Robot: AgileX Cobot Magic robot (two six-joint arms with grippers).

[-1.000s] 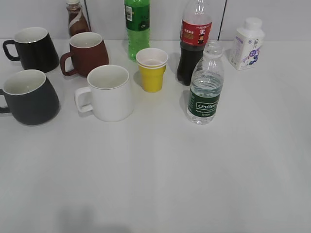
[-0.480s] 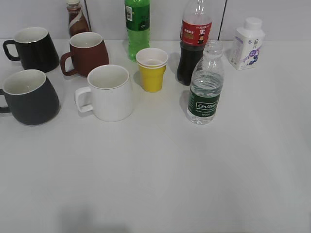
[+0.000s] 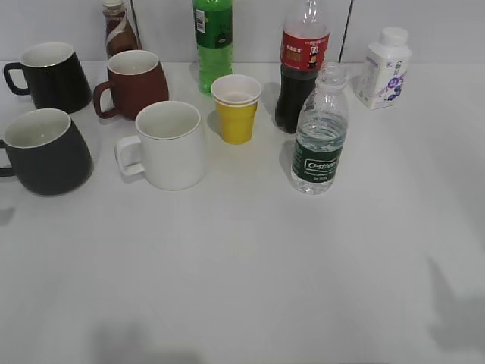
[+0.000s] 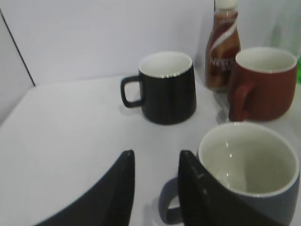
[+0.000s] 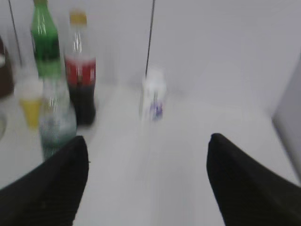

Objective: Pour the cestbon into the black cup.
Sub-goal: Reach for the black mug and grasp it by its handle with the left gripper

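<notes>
We find the clear ribbed Cestbon water bottle (image 3: 320, 133) upright and uncapped right of centre, ready to grasp. The charcoal-black tapered mug (image 3: 45, 152) waits at the desk's left edge. Our left gripper (image 4: 155, 186) is narrowly parted, our right gripper (image 5: 146, 181) wide apart, both empty.

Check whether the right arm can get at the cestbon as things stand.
Probably yes. The cestbon stands uncapped in front of the cola bottle, with bare table to its right and front. The right tool is wide open and holds nothing.
</notes>
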